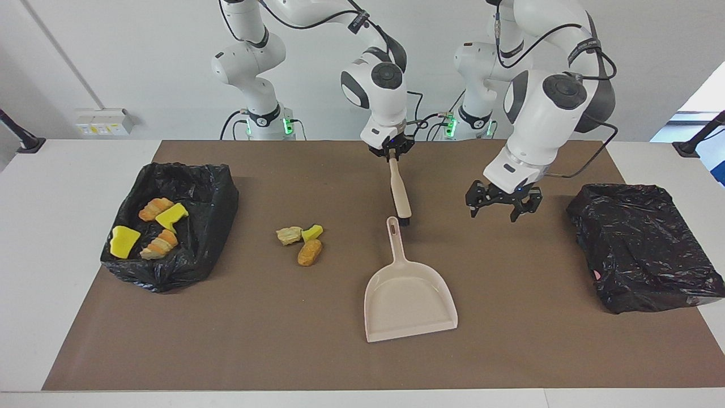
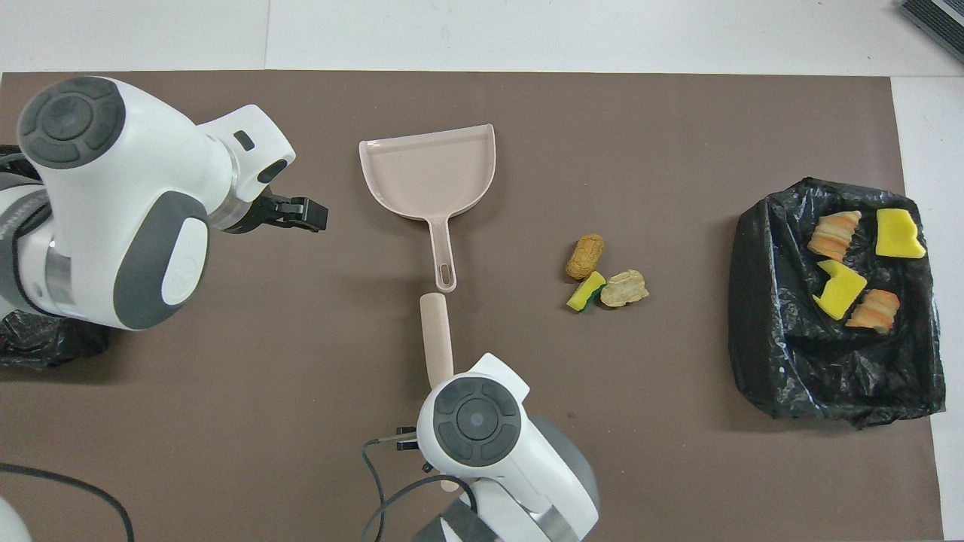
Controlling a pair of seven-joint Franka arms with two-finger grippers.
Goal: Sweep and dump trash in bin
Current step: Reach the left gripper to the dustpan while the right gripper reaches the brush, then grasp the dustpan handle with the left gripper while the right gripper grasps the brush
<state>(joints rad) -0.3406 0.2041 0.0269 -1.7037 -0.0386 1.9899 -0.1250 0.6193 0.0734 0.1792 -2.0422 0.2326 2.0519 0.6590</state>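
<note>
While my right gripper point(image 1: 392, 154) has its fingers clamped on the brush point(image 1: 400, 192) and my left gripper point(image 1: 503, 205) hangs spread wide and unladen beside the dustpan point(image 1: 409, 297), three bits of trash point(image 1: 301, 241), likely light and soft, better swept than pinched, lie near that dustpan toward the bin point(image 1: 218, 221).

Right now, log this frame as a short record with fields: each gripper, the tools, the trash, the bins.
right gripper: shut on the beige brush, tip on the mat near the dustpan's handle
left gripper: open, over bare brown mat
beige plastic dustpan: flat on the mat, unheld
loose trash: three chunks clustered beside the dustpan
black-lined bin: holds four chunks
second black-bagged bin: contents not visible
</note>
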